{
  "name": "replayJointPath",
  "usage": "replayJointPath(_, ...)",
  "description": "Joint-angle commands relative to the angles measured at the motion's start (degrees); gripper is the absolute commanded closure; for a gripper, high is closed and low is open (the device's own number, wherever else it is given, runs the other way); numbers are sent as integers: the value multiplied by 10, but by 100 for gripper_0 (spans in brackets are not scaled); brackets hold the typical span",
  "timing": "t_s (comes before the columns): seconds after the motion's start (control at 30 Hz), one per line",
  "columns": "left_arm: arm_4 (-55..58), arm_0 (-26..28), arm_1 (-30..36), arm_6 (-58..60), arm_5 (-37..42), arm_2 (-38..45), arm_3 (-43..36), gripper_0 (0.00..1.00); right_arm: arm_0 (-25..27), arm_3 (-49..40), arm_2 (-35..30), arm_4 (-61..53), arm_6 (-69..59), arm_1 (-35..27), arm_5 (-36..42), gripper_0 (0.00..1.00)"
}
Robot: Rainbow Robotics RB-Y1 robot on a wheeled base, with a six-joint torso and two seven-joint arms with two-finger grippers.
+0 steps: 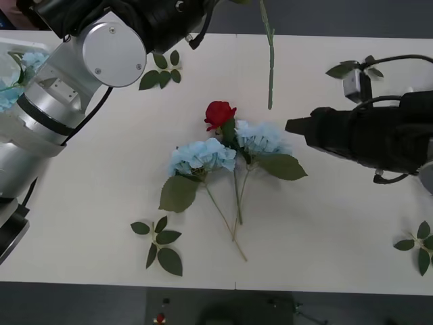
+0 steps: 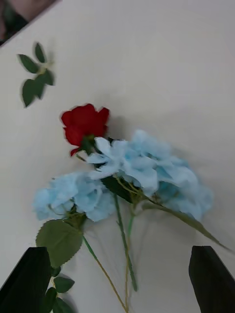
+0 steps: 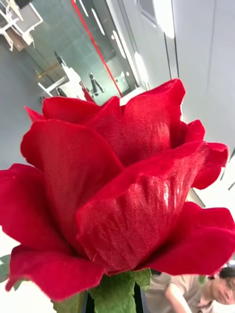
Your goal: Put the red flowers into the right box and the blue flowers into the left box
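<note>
Right gripper point(image 2: 117, 279) hovers spread over cream table point(image 1: 338, 223), perhaps matte.

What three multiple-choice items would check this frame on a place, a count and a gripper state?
1. The red rose on the table lies: A in a box; B alone at the near edge; C against the blue flowers, mid-table.
2. Blue flower heads mid-table: A one; B two; C three.
3. The right gripper is: A open; B shut on a rose; C shut on a leaf.
Key: 1 C, its bloom meets a blue head; 2 B, two heads lie side by side; 3 A, its fingers stand apart at the wrist view's corners. The left arm is raised, far left.
</note>
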Motion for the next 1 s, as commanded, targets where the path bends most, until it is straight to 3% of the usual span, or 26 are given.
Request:
replayJointPath(0.03,0,-16,1,8,-7,2,0,100,31,-36,-27,22,39,-25,-88,18)
replayJointPath(0.3,0,-16,2,4,-7,2,-1,100,49,-20,-28,87,66,2,-249,18)
replayJointPath(0.8,-16,-16,3,-11,-16,4,1,100,5,6,5,91,211,137,-275,18)
replayJointPath(0.93,-17,-16,2,-12,-15,4,1,100,-12,34,5,91,247,179,-272,34)
replayJointPath(1.0,-18,-16,2,-12,-16,4,1,100,-23,50,6,91,270,200,-272,37)
